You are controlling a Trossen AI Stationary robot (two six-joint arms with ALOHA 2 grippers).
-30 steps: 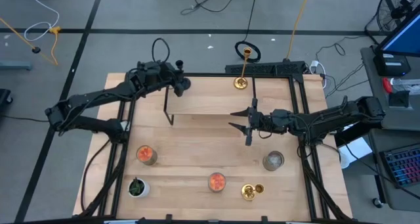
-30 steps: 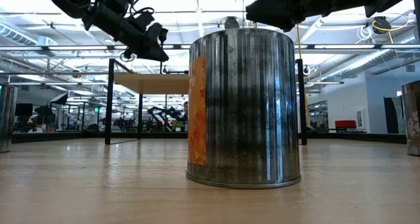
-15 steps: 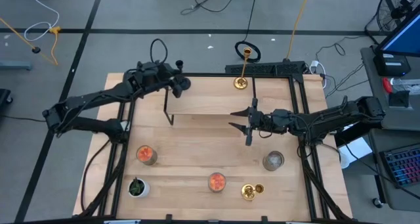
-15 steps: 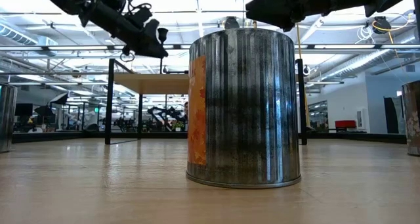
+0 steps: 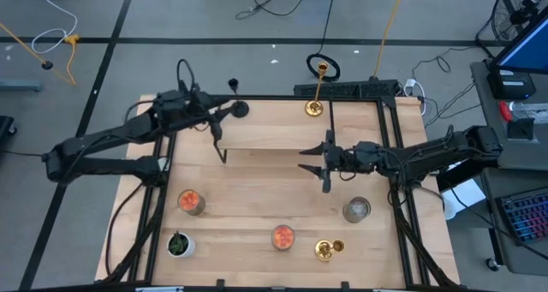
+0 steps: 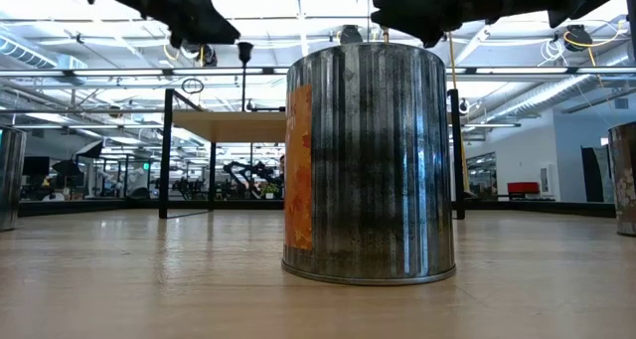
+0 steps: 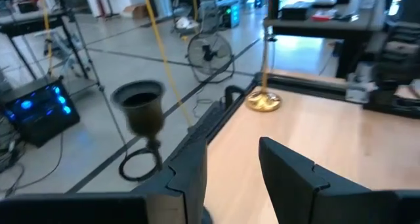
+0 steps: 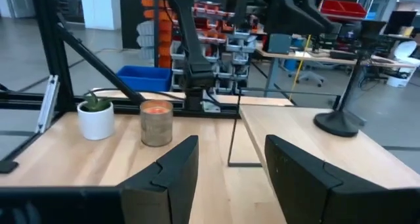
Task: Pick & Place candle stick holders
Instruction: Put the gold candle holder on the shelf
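A short black candlestick (image 5: pixel 238 109) stands by its base on the far left corner of a raised wooden shelf (image 5: pixel 274 125); its cup (image 7: pixel 139 109) shows just ahead of my left gripper. My left gripper (image 5: pixel 220 114) (image 7: pixel 233 184) is open, to the left of the candlestick and apart from it. One tall gold candlestick (image 5: pixel 315 106) (image 7: pixel 264 99) stands on the shelf's far edge. Another gold candlestick (image 5: pixel 325 251) stands near the table's front edge. My right gripper (image 5: pixel 315 157) (image 8: pixel 230 178) hangs open over the table's middle with nothing between its fingers.
Two candle jars (image 5: pixel 191 202) (image 5: pixel 282 237), a grey tin (image 5: pixel 356 210) and a small green plant in a white pot (image 5: pixel 178 244) stand on the near half of the table. One tin (image 6: pixel 368 160) fills the low view. The shelf stands on thin black legs (image 5: pixel 220 142).
My left gripper has let go of the black candlestick, opened, and drawn back toward the table's left edge while rising. The candlestick stays upright on the shelf's corner. My right gripper has kept still.
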